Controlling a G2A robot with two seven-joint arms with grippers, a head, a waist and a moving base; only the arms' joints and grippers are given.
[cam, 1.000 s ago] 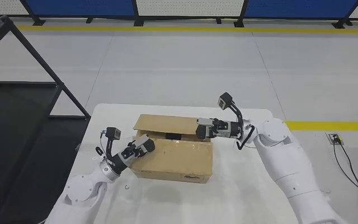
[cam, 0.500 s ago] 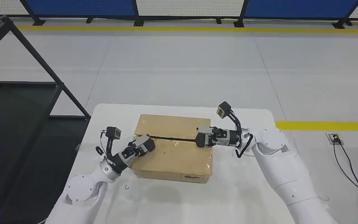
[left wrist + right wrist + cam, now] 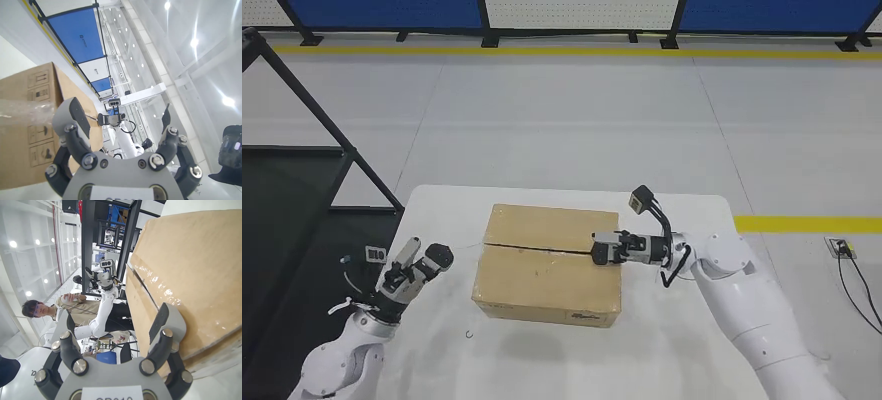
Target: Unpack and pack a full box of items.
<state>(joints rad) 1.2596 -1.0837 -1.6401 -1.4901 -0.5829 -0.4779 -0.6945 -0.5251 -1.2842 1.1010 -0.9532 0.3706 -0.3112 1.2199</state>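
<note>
A brown cardboard box [image 3: 547, 265] stands in the middle of the white table, both top flaps lying flat with a seam between them. My right gripper [image 3: 600, 248] is at the box's right top edge, open, with one finger [image 3: 164, 321] resting on the taped top of the box [image 3: 189, 275] beside the seam. My left gripper [image 3: 430, 260] hangs open to the left of the box, clear of it and holding nothing. In the left wrist view the box's printed side [image 3: 28, 113] shows at the left.
The white table [image 3: 672, 335] has free room in front of and to both sides of the box. A small ring-like item [image 3: 470, 334] lies near the box's front left corner. A black metal rack [image 3: 302, 200] stands off the table's left side.
The far flap, raised a second ago, now lies flat under my right gripper. My left arm has pulled back from the box's left side toward the table's left edge.
</note>
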